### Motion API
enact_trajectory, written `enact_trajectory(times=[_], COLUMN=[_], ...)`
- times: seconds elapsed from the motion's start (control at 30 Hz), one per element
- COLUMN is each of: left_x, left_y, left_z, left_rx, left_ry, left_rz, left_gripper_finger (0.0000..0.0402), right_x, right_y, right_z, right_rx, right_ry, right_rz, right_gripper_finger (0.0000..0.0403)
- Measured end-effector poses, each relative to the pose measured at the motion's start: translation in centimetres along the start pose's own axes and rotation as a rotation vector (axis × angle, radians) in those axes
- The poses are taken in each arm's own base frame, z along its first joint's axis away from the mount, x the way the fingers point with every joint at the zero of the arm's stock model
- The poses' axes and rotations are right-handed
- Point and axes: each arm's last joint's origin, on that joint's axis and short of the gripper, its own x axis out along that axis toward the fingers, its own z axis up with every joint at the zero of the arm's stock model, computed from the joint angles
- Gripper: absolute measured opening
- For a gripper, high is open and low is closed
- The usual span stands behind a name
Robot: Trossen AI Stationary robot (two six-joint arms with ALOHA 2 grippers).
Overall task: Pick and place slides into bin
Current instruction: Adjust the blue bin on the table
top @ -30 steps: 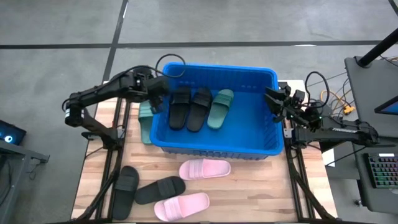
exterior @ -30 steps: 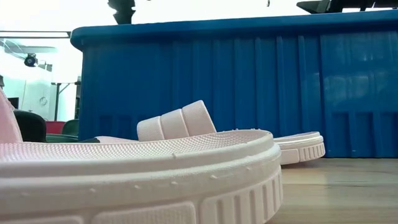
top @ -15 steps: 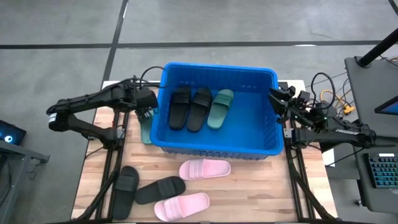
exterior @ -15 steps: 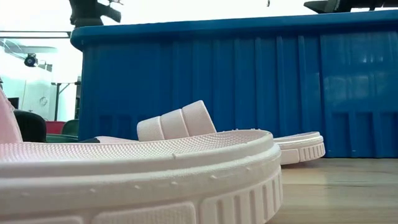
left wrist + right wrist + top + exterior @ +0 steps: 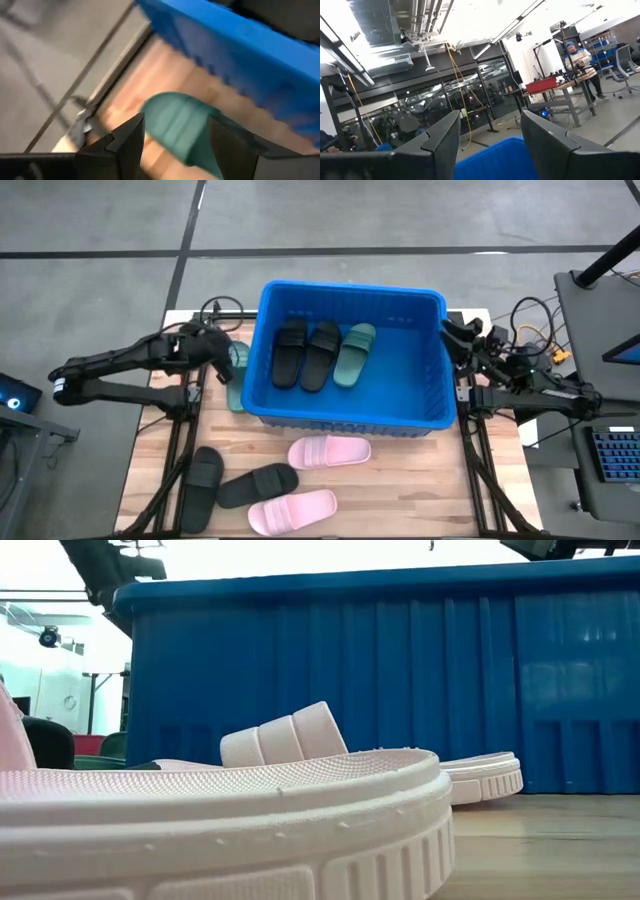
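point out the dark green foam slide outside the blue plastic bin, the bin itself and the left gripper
dark green foam slide [image 5: 181, 125], left wrist view, strap band
blue plastic bin [image 5: 345, 291], high view, far rim
left gripper [image 5: 225, 356], high view, between fingertips, over that slide

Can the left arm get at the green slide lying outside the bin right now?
Probably yes. The left gripper hangs open right over the green slide, which lies on the table beside the bin outer wall. Nothing lies on it, though the wall close by leaves little room on that side.
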Motion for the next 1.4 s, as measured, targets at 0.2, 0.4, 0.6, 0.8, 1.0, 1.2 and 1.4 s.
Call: enact_trajectory(times=[0.2, 0.4, 0.6, 0.8, 1.0, 1.2, 1.4], left_x=[2.3, 3.8, 4.8, 5.4, 5.3, 5.2, 5.9], left_y=[-1.1, -2.1, -2.8, -3.2, -3.1, -3.2, -3.9], left_z=[-2.2, -2.4, -2.4, -2.5, -2.7, -1.9, -0.9], left_rx=[-0.059, -0.040, -0.076, -0.093, -0.104, -0.151, -0.155], left_ry=[0.016, 0.026, 0.123, 0.183, 0.157, 0.072, 0.025], left_rz=[-0.041, -0.058, -0.049, -0.063, -0.049, -0.105, -0.139], left_gripper_finger=[0.0176, 0.0173, 0.0187, 0.0198, 0.0198, 0.0199, 0.0199], right_x=[-0.2, -0.3, -0.3, -0.3, -0.3, -0.3, -0.3], right_y=[0.0, -0.1, -0.2, -0.3, -0.3, -0.3, -0.3], right_z=[0.2, 0.3, 0.4, 0.4, 0.4, 0.4, 0.4], right_rx=[0.025, 0.036, 0.043, 0.080, 0.091, 0.091, 0.090], right_ry=[-0.014, -0.023, -0.037, -0.050, -0.050, -0.049, -0.048], right_rz=[0.003, 0.004, -0.047, -0.095, -0.096, -0.096, -0.096], right_gripper_finger=[0.0201, 0.0201, 0.0201, 0.0201, 0.0201, 0.0201, 0.0201])
